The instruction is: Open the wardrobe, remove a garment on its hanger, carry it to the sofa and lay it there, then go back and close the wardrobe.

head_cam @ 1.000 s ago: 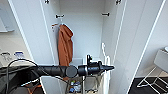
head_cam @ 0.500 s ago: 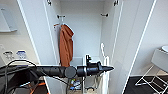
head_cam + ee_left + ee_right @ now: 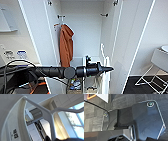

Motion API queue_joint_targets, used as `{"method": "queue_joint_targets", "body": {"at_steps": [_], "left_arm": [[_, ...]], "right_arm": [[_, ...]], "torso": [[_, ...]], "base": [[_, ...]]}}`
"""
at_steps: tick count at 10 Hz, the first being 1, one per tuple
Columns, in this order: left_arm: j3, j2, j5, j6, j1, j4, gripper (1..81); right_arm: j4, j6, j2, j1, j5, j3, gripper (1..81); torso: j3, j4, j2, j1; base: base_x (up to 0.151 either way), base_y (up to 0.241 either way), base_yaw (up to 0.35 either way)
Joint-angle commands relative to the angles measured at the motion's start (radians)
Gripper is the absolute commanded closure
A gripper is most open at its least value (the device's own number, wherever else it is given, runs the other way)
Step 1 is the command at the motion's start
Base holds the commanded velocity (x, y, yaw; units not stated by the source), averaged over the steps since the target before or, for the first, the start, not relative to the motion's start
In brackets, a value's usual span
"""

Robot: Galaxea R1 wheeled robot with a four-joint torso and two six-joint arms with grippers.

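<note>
Close against the left wrist camera, the white hanger (image 3: 50, 117) crosses the picture, one thick bar and a thinner arm branching from it, with the garment's (image 3: 11, 119) white fabric curving beside it and a small printed label on the cloth. That suggests the left gripper (image 3: 110, 68) has hold of the hanger, though I cannot tell how far its fingers stand apart. From the head camera, the left arm reaches across from the left, level, its dark gripper tapering to a point in front of the open wardrobe (image 3: 82, 37). White cloth hangs just beyond that tip, probably the garment, but the view is too blurred to be sure. Both wardrobe doors stand wide. Farther inside, a rust-orange hooded garment (image 3: 66, 46) hangs at the left of the cabinet. Off to the right a small white chair (image 3: 156, 67) stands on dark floor. Dark carpet (image 3: 121, 101) fills the right wrist camera's background.
</note>
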State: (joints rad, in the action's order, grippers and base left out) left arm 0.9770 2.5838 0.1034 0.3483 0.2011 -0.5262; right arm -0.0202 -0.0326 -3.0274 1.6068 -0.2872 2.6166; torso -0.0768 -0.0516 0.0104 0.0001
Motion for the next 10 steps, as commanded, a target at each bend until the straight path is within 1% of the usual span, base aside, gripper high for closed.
{"method": "queue_joint_targets", "body": {"at_steps": [1, 4, 6, 10], "left_arm": [[-0.023, -0.003, 0.001, -0.012, -0.122, 0.060, 81.1], [-0.035, -0.036, 0.001, -0.011, -0.045, 0.106, 81.1], [-0.037, -0.060, 0.002, -0.006, -0.024, 0.103, 81.1], [-0.020, -0.146, 0.001, -0.002, 0.004, 0.101, 81.1]], "right_arm": [[0.000, -0.003, -0.007, -0.030, 0.048, -0.006, 1.0], [0.003, -0.003, -0.009, -0.030, 0.046, -0.006, 1.0], [0.003, -0.003, -0.009, -0.029, 0.045, -0.006, 1.0], [0.005, -0.003, -0.013, -0.034, 0.045, -0.006, 1.0]], "torso": [[0.000, 0.000, 0.000, 0.000], [0.000, 0.000, 0.000, 0.000], [0.000, 0.000, 0.000, 0.000], [0.000, 0.000, 0.000, 0.000]], "base": [[0.000, 0.000, 0.000], [0.000, 0.000, 0.000], [0.000, 0.000, 0.000], [0.000, 0.000, 0.000]]}}
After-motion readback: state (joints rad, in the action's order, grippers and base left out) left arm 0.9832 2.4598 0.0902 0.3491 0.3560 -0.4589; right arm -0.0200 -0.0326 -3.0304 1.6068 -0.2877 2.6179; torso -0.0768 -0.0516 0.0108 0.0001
